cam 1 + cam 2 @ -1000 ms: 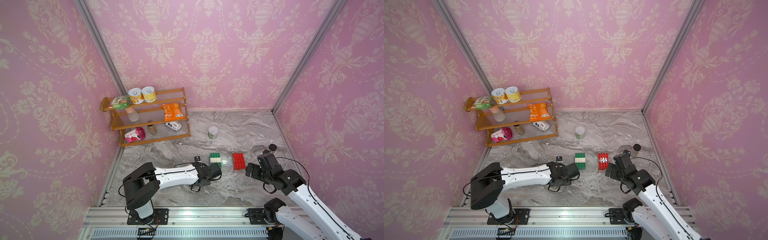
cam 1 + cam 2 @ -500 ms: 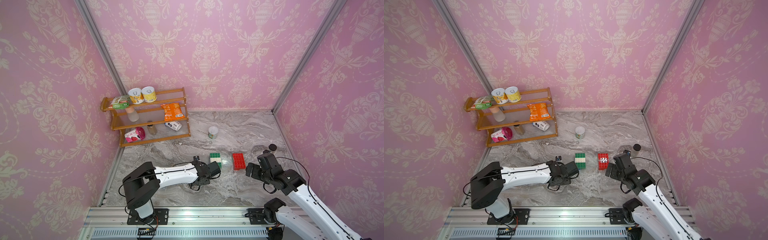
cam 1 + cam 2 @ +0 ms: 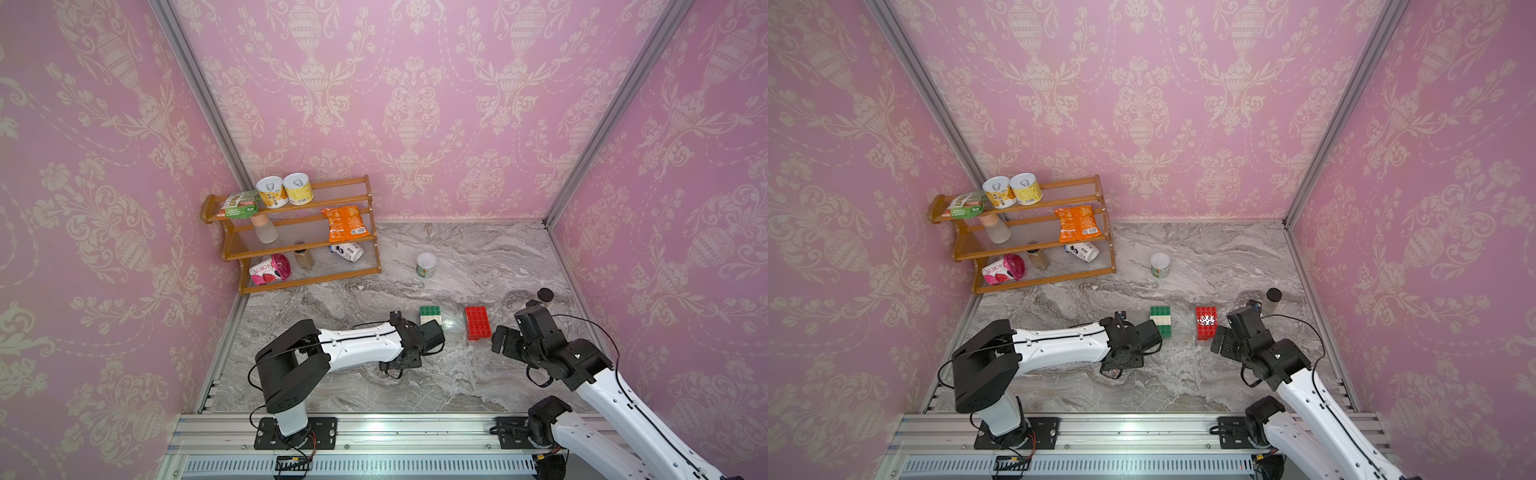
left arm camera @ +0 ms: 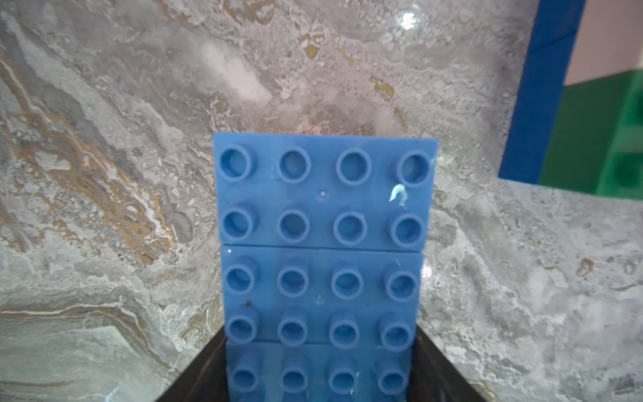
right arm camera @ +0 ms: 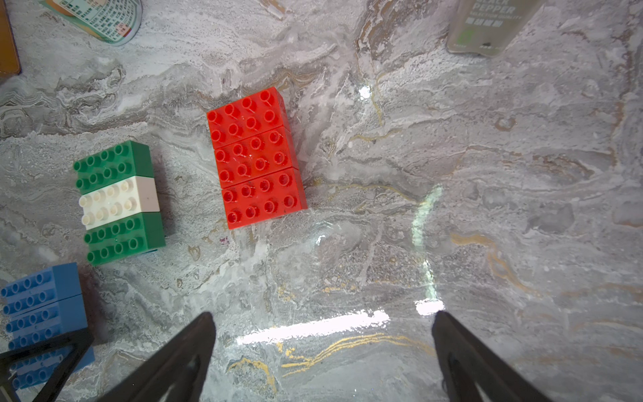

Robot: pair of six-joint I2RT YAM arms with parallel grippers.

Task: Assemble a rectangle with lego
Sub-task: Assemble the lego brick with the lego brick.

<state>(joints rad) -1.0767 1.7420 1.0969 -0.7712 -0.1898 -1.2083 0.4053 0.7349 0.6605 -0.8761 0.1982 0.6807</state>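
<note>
Left wrist view, nearest first: the left gripper [image 4: 320, 372] is clamped on one end of the blue slab [image 4: 322, 243]. The slab is three long bricks joined side by side, studs up. Dark fingers [image 4: 435, 369] flank the last brick, and the frame edge cuts off their length. I cannot tell whether the slab rests on the marble table [image 4: 104, 174] or hangs just above it.

In a top view the left gripper [image 3: 432, 332] sits in the lower middle of the frame and covers the blue slab entirely. Just beyond it lies the green-and-white slab [image 3: 430, 314]. To the right, clearly apart, lies the red slab [image 3: 478, 323].

The right gripper [image 5: 323, 323] has its jaws spread wide with nothing between them. It is well above bare marble, just short of the red slab [image 5: 255, 158].

My reading is that the blue slab is being brought up to the green-and-white slab [image 5: 120, 202] to join it. The next move calls for squaring the long edges and closing the gap gently, so the loose slab is not shoved askew. The red slab would remain to be brought in after that.

The blue and green shapes at the edge of the left wrist view are blurred. How many layers each slab has cannot be made out.

Farther back stand a small tin [image 3: 426, 264] and a pepper jar [image 3: 545, 296]. The wooden rack [image 3: 307, 272] of snacks is at centre left.
</note>
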